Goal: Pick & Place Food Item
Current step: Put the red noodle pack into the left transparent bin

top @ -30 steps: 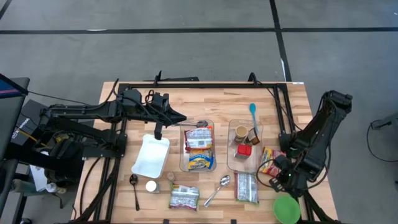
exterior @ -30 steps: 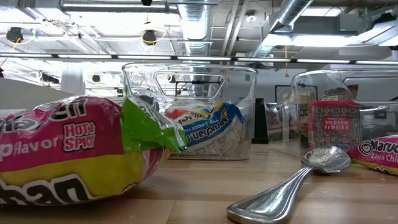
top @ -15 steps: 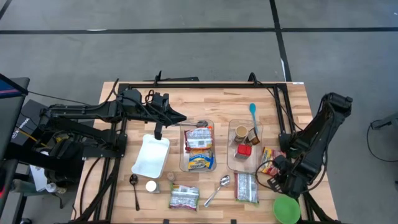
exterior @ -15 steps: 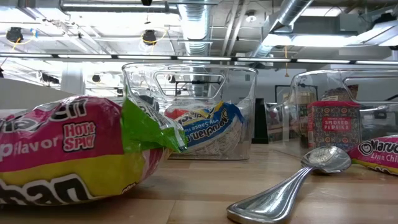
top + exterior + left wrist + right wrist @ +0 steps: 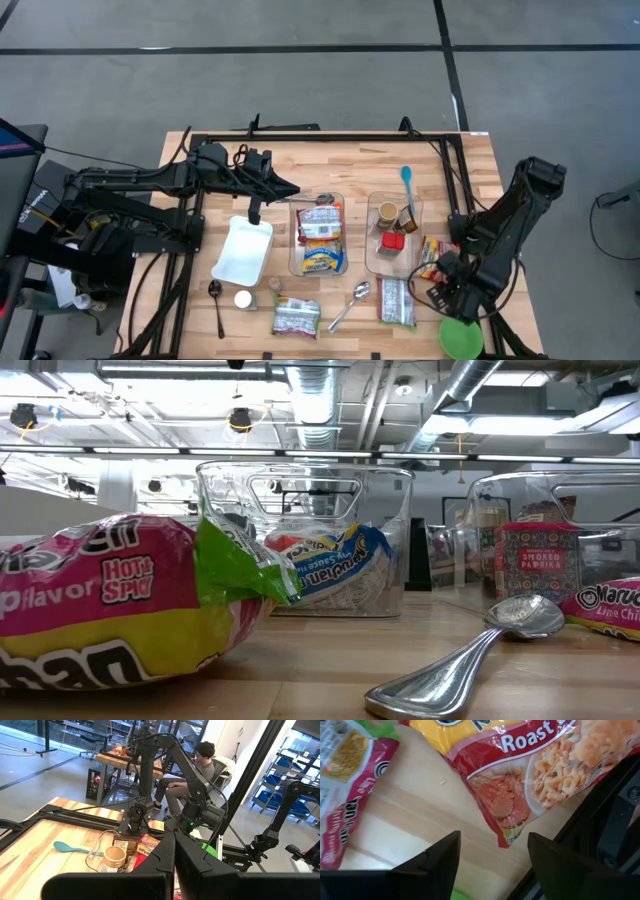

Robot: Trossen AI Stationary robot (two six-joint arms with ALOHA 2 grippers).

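A red and yellow noodle packet [image 5: 435, 258] marked "Roast" [image 5: 520, 760] lies flat on the table by the right edge. My right gripper [image 5: 443, 292] [image 5: 492, 865] points down above the packet's near corner, open, with one finger to either side of that corner [image 5: 507, 837] and clear of it. My left gripper [image 5: 285, 188] [image 5: 175, 855] hovers level over the table's far left part, shut and with nothing in it. Neither gripper shows in the low view.
Two clear bins [image 5: 320, 235] [image 5: 393, 235] hold packets and jars. Around them lie a white tray [image 5: 243, 250], a pink packet [image 5: 397, 300] [image 5: 345, 795], another packet [image 5: 297, 317], a metal spoon [image 5: 350, 305] [image 5: 470, 660] and a green bowl [image 5: 460, 335]. A person [image 5: 200, 765] sits beyond the table.
My right gripper has come down toward the table over the red and yellow packet's near corner, shifting a little toward the near edge. The packet has stayed where it was.
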